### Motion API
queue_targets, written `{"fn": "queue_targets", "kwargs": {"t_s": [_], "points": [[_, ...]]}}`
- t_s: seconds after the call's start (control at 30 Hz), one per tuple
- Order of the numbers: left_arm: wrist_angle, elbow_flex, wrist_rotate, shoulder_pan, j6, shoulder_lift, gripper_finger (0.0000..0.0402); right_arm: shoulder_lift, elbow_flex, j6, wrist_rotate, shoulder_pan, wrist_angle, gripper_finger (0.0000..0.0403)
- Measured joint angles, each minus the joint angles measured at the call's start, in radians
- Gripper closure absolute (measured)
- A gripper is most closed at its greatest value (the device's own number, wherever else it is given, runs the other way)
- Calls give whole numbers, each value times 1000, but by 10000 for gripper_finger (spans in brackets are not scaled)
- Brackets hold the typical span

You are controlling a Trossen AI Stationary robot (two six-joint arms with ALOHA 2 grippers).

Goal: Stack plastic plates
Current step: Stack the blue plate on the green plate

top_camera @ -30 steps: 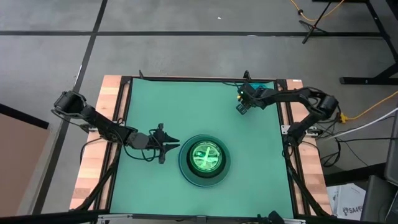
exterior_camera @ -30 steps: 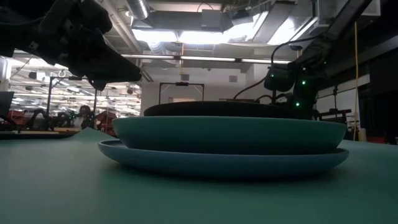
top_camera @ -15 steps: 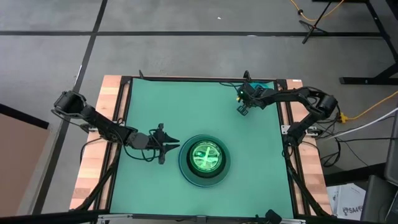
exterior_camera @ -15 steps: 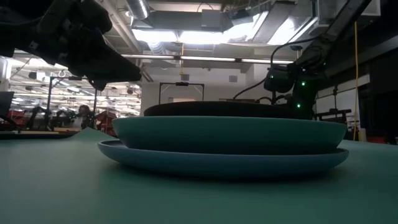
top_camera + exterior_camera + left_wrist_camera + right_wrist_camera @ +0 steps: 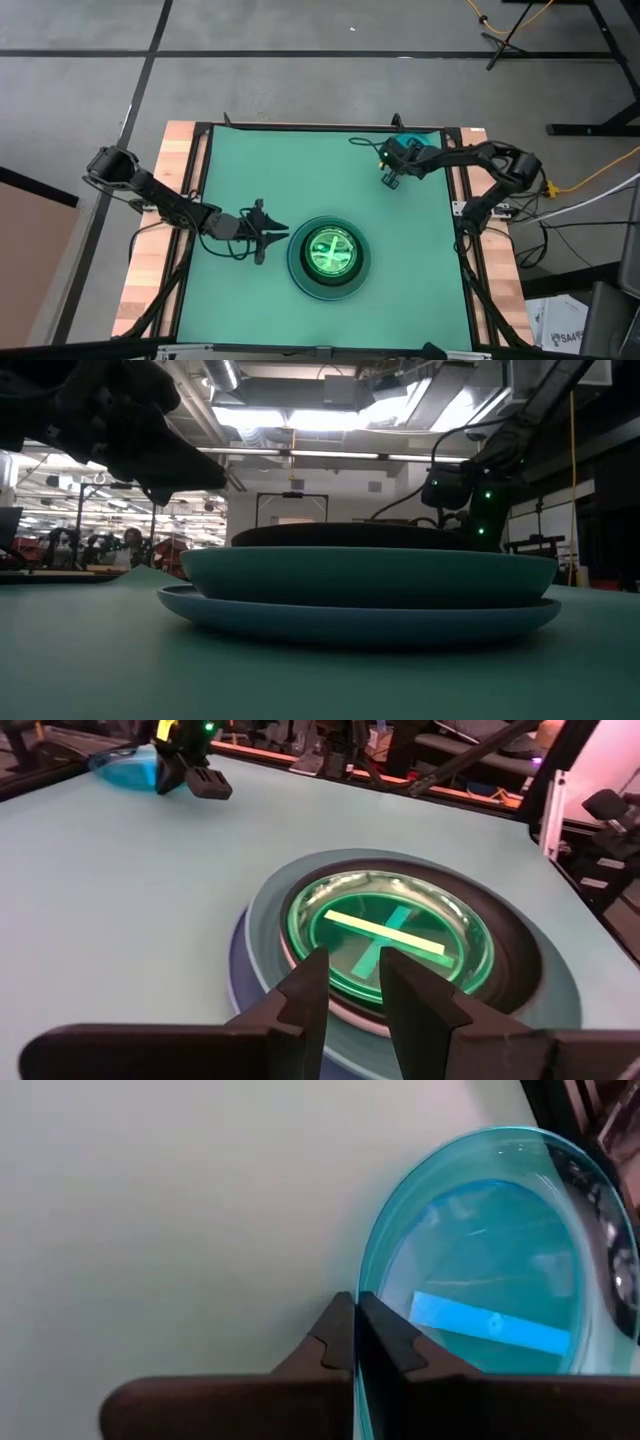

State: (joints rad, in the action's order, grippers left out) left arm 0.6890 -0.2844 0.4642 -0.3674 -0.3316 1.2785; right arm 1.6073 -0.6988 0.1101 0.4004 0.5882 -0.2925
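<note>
Green mat (image 5: pixel 300 170), lit workshop behind.

Legible text: one fragment only. On a white box (image 5: pixel 568 322) on the floor, beyond the right edge of the surface (image 5: pixel 250 160), printing resembling "SA4" is partly made out. No wording, brand or number is legible on anything else.
</note>
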Motion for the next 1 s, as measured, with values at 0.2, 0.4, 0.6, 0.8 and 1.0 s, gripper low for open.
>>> {"fn": "queue_targets", "kwargs": {"t_s": [0.2,0.4,0.6,0.8,1.0], "points": [[0,0,-4,-26,-3,0,315,-12,1,-20,8,-93,-4,402],[1,0,-3,-41,-8,0,315,-83,1,-31,7,-208,-4,402],[1,0,-10,-61,-10,0,315,-173,0,-28,7,-359,2,402],[1,0,-10,-67,-10,0,315,-227,-1,-23,-2,-537,22,403],[2,0,-10,-67,-10,0,315,-229,-1,34,-18,-692,116,403]]}}
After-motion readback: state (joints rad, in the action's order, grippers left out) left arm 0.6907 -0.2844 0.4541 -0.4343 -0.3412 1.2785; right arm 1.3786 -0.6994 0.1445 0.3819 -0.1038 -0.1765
